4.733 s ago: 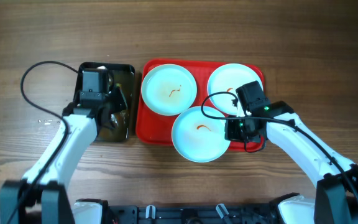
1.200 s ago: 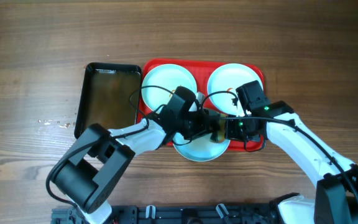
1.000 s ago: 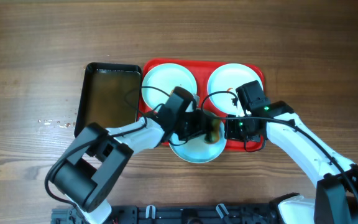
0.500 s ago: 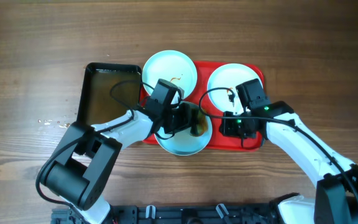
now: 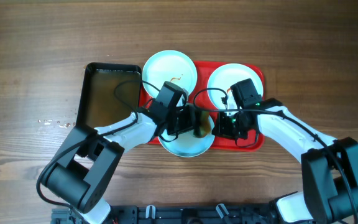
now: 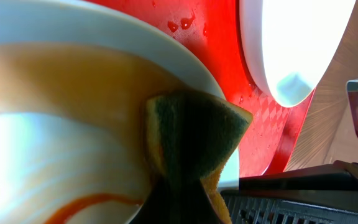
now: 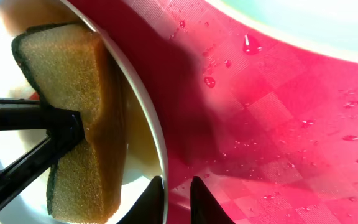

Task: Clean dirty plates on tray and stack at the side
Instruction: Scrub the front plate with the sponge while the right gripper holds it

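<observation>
Jaws of the left gripper (image 5: 197, 122) clamped a sponge (image 7: 79, 118) on the near plate (image 5: 187, 143); right gripper (image 7: 174, 190) jaws were closing on that plate's rim over the tray (image 5: 253, 138).

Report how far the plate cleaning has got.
Done: nothing stacked beside the red tray; no plate looks clean yet.
In hand: the left gripper presses a sponge into the near plate, which the right gripper is closing on at its rim. Brownish wash and an orange streak remain on it.
Left: the far-left plate shows a sauce mark; the far-right plate looks untouched.
</observation>
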`<state>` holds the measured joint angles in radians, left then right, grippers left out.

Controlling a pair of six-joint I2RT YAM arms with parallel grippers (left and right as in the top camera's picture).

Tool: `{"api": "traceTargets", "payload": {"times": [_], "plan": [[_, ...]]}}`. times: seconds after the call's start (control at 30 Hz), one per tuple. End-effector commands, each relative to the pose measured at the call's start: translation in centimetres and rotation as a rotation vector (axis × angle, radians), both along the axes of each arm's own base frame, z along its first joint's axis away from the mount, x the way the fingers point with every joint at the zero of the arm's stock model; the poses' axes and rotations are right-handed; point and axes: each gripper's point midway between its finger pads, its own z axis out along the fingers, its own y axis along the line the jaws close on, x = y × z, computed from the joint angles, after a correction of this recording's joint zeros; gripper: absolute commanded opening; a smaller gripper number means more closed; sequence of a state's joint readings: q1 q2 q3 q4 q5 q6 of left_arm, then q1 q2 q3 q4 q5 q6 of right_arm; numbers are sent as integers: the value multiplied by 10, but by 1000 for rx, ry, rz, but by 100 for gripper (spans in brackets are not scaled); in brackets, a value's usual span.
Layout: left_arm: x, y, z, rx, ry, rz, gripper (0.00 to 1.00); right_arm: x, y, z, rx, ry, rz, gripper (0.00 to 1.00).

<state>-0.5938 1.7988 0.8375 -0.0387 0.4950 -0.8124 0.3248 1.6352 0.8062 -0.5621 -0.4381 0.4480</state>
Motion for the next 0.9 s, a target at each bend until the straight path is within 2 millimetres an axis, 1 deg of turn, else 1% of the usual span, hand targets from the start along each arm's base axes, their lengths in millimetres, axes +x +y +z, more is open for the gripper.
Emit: {"api": "traceTargets", "payload": {"times": [0.0, 0.03, 0.1, 0.17, 0.23, 0.37, 0.53, 0.63, 0.7, 0.8, 0.87], "plan": [[-4, 9, -14, 66, -1, 3, 4, -6, 0, -7, -6, 31, 3, 8], [-4, 9, -14, 66, 0, 3, 4, -6, -1, -7, -6, 31, 3, 4], [-4, 11, -14, 68, 2, 6, 4, -7, -2, -8, -16, 34, -1, 4], [-3, 17, -17, 80, 19, 19, 4, -9, -13, -13, -83, 53, -39, 5], [-3, 29, -22, 111, 49, 47, 4, -11, -21, -16, -126, 59, -43, 4], [-2, 53, -31, 174, 84, 79, 4, -11, -22, -16, -134, 57, -44, 4], [5, 79, -28, 227, 82, 126, 4, -11, -22, -16, -134, 57, -44, 4], [11, 90, -11, 232, 34, 128, 4, -11, -23, -16, -137, 56, -45, 4], [15, 90, 3, 213, 1, 135, 4, -10, -22, -16, -137, 54, -45, 4], [18, 89, 33, 178, -69, 140, 4, -9, -22, -15, -134, 51, -45, 4], [21, 88, 53, 161, -148, 110, 4, -9, -16, -11, -100, 54, -36, 5]]}}
